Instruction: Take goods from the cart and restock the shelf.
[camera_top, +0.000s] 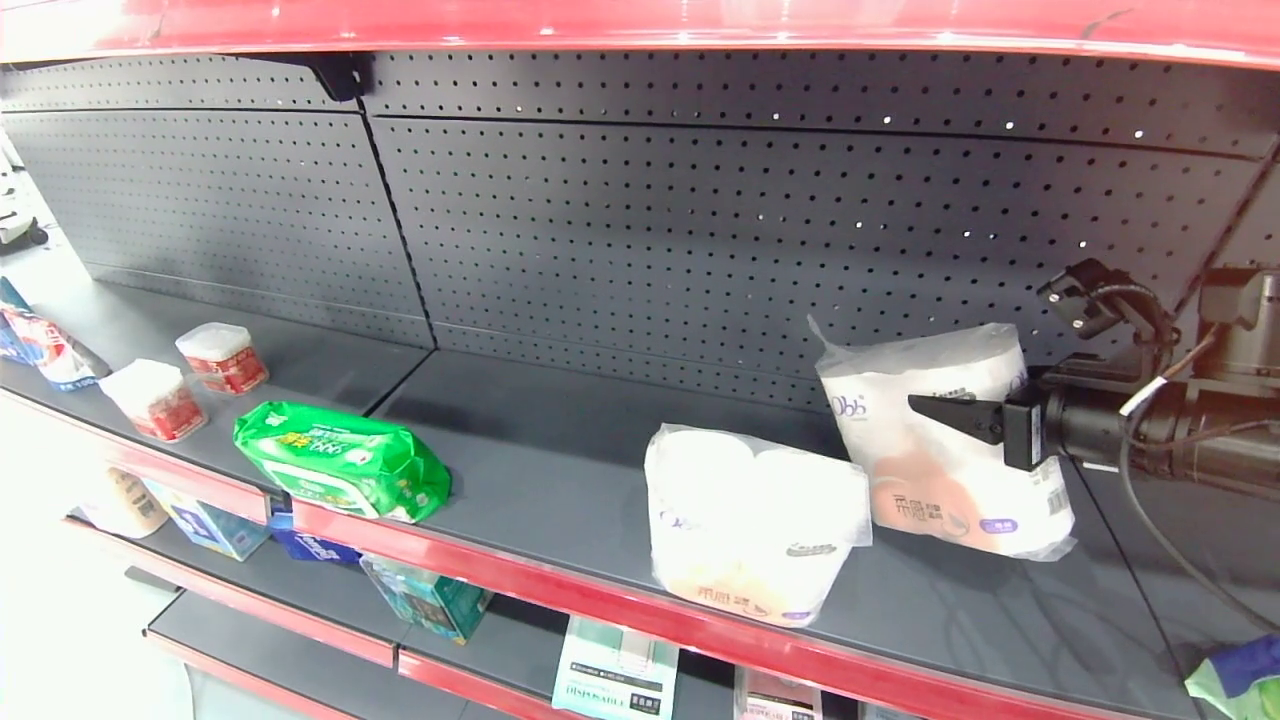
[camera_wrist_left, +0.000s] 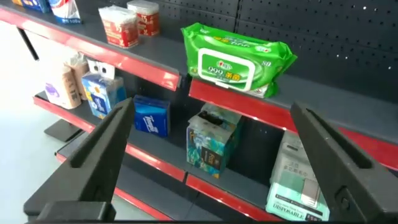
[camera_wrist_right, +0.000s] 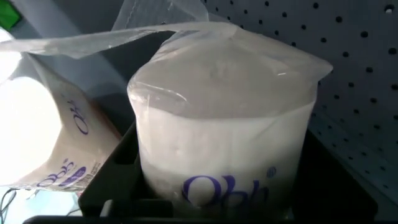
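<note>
With the right pincer (camera_top: 962, 418) clamped on the toilet-roll pack (camera_top: 930, 490), which sits tilted on the shelf (camera_top: 560, 450) just beside 1 other pack (camera_top: 750, 520), I would settle it flat before letting go, while the left pincer (camera_wrist_left: 211, 112) hangs spread wide.

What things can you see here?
Red-edged grey metal shelf: one, grey, across the middle.
Held white plastic-wrapped toilet-paper pack: one, white, shelf's right.
Second white plastic-wrapped toilet-paper pack: one, white, front edge, beside it.
Green soft wet-wipes pack: one, green, front edge, further left.
Small clear tubs with red labels: two, white and red, shelf's left.
Teal cardboard box: one, teal, lower shelf, below the wipes.
Blue rectangular packs: two, blue, lower shelf, left of the box.
Left pincer: one, black, open, facing the lower shelves.
Right pincer: one, black, shut on the held pack.
</note>
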